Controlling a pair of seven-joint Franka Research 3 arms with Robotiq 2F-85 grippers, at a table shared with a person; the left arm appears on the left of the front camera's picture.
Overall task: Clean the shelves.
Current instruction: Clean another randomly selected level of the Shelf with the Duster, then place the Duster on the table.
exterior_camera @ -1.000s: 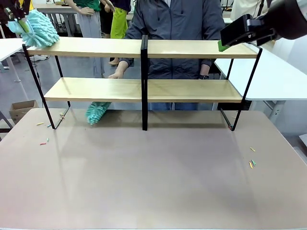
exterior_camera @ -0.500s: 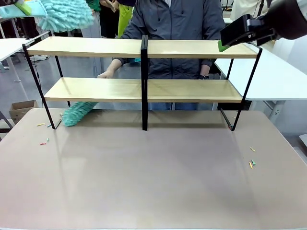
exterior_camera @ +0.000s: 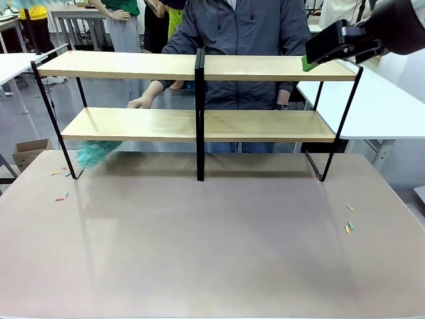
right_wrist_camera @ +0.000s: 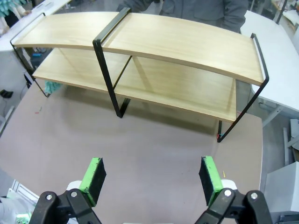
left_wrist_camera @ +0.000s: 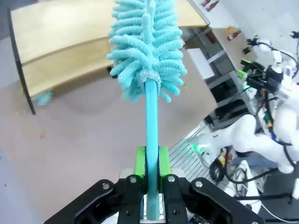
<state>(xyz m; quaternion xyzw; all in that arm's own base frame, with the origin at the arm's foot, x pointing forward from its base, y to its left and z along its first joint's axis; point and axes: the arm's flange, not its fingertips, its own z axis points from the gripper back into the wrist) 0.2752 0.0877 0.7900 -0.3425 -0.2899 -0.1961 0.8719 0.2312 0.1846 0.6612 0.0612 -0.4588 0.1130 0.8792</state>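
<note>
Two dusters had shifted: the left pincer (left_wrist_camera: 150, 179), clamped on its duster (left_wrist_camera: 147, 46), had lifted off the shelves (exterior_camera: 199, 66) near the table's (exterior_camera: 212, 252) far edge; the person's duster (exterior_camera: 96, 153) had swept toward its far-left corner. Right pincer (right_wrist_camera: 152, 179) hung open. Top board probably done.

table (exterior_camera: 212, 252) – small coloured scraps (exterior_camera: 348, 226) | cardboard box (exterior_camera: 30, 151) – floor, beside table | person (exterior_camera: 242, 30) behind

left gripper (left_wrist_camera: 152, 179): jaws clamped on duster handle (left_wrist_camera: 151, 121) | right gripper (right_wrist_camera: 153, 177): jaws spread wide, holding nothing
</note>
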